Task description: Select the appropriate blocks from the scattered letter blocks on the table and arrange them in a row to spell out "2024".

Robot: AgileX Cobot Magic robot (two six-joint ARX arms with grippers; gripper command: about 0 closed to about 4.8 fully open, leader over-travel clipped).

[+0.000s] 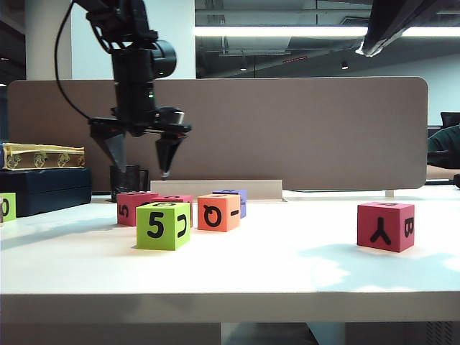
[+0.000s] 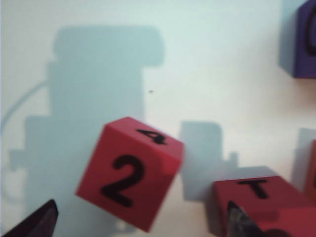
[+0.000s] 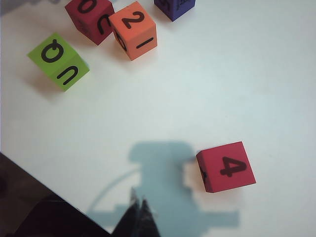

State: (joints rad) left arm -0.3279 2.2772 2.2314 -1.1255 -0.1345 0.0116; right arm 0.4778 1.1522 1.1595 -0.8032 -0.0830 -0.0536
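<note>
Left gripper (image 1: 141,154): my jaws spread wide, empty, above the red cube (image 2: 129,173) topped 2.
Right gripper (image 3: 139,213): pinched closed, empty.
Handling: likely light, squashy foam; pinch opposite flat sides.

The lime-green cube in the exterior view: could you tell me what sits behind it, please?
Behind the lime-green cube sit two pink-red cubes, partly hidden. Open left gripper hovers above; shut right gripper hangs apart.

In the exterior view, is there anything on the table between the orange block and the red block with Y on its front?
Nothing: between the orange block and the red Y block, the exterior view shows only bare white table.
</note>
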